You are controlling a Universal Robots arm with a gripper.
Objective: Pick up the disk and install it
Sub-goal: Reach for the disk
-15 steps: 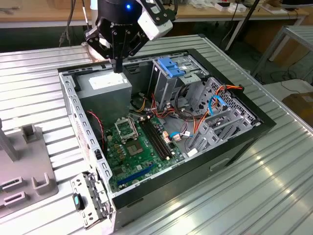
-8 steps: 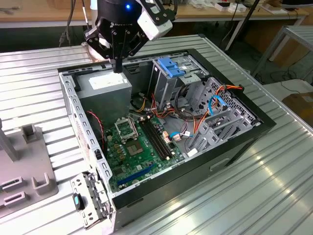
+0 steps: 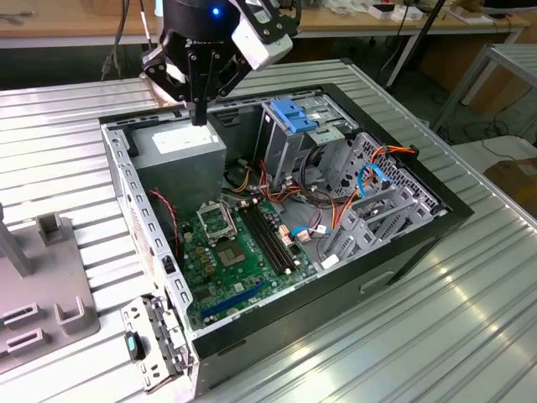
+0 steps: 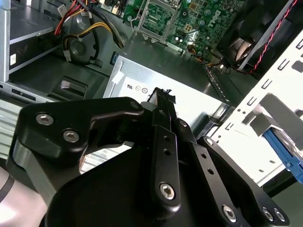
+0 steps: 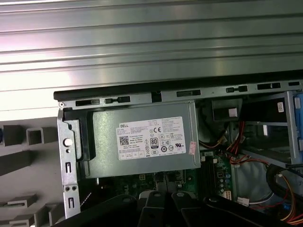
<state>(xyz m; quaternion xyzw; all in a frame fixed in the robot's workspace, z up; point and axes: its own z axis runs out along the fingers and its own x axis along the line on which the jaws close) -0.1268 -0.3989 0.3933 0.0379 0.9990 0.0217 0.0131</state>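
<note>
The disk is at the right edge of the second wrist view. My black gripper (image 3: 200,116) hangs over the back corner of an open computer case (image 3: 436,220), at the exterior view's left. Its fingers are pressed together with nothing between them. Right under it lies the big grey metal box with a white sticker (image 3: 180,151). In the second wrist view the closed fingertips (image 4: 163,97) point at that box (image 4: 199,101). The first wrist view has the box (image 5: 142,137) in the middle and the gripper (image 5: 163,189) at the frame's edge.
A grey drive cage with blue plastic tabs (image 3: 295,117) stands inside the case beside the box. A green motherboard (image 3: 235,252) and loose cables (image 3: 336,210) cover the case floor. A grey fixture (image 3: 42,285) sits on the ribbed metal table (image 3: 436,336) at the exterior view's left.
</note>
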